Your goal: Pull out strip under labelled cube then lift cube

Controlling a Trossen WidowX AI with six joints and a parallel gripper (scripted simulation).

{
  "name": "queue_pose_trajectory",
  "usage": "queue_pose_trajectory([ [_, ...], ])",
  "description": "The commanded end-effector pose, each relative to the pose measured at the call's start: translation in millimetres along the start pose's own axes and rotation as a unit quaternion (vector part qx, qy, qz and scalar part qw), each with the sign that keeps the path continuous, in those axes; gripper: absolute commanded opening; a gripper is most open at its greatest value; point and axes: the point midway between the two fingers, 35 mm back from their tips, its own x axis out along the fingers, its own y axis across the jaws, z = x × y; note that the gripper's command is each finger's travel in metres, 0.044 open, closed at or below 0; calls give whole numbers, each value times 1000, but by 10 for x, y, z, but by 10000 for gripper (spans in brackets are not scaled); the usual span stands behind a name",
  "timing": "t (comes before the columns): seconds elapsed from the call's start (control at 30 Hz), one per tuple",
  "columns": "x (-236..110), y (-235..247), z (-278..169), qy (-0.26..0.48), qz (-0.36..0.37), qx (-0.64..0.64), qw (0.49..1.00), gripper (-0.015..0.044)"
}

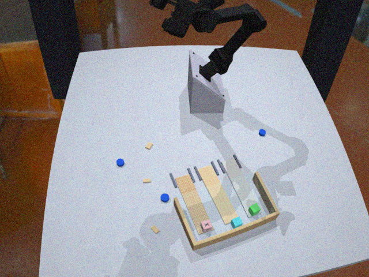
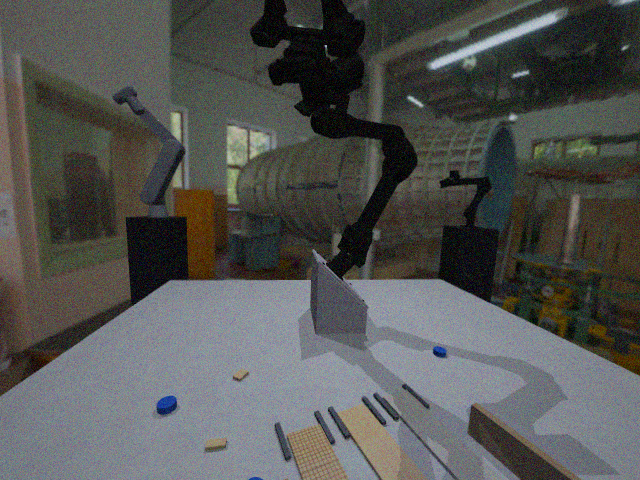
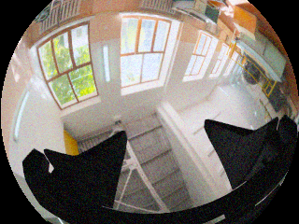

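Observation:
A pink cube marked with an X (image 1: 206, 224) rests on the near end of a checkered tan strip (image 1: 190, 197) (image 2: 315, 454) inside a three-sided wooden frame (image 1: 232, 234) (image 2: 511, 444). A cyan cube (image 1: 236, 221) rests on a plain tan strip (image 1: 215, 193) (image 2: 374, 436). A green cube (image 1: 253, 209) rests on a pale grey strip (image 1: 238, 184) (image 2: 439, 439). My gripper (image 1: 186, 3) (image 2: 305, 12) (image 3: 166, 130) is open and empty. It is raised high above the far side of the table and points up, far from the strips. The exterior view does not show the cubes.
Short dark grey bars (image 1: 173, 180) (image 2: 282, 440) flank the far ends of the strips. Three blue discs (image 1: 120, 162) (image 1: 164, 197) (image 1: 262, 132) and three small tan tiles (image 1: 149, 145) (image 1: 146, 180) (image 1: 154, 228) lie scattered on the table. The arm's grey wedge base (image 1: 205, 86) (image 2: 336, 304) stands at the back.

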Motion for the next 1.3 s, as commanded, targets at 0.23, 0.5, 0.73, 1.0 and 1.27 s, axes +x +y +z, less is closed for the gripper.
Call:
queue_pose_trajectory([
  [0.23, -244, -597, 821, -129, -11, 364, 922, 400],
  [0.5, -694, -1153, 1519, -247, 55, 646, 720, 400],
  [0.73, -1128, -1515, 1947, -305, 144, 783, 523, 400],
  [1.0, -1729, -1881, 2359, -331, 276, 862, 265, 400],
  [1.27, -2422, -2175, 2678, -300, 426, 854, 4, 400],
])
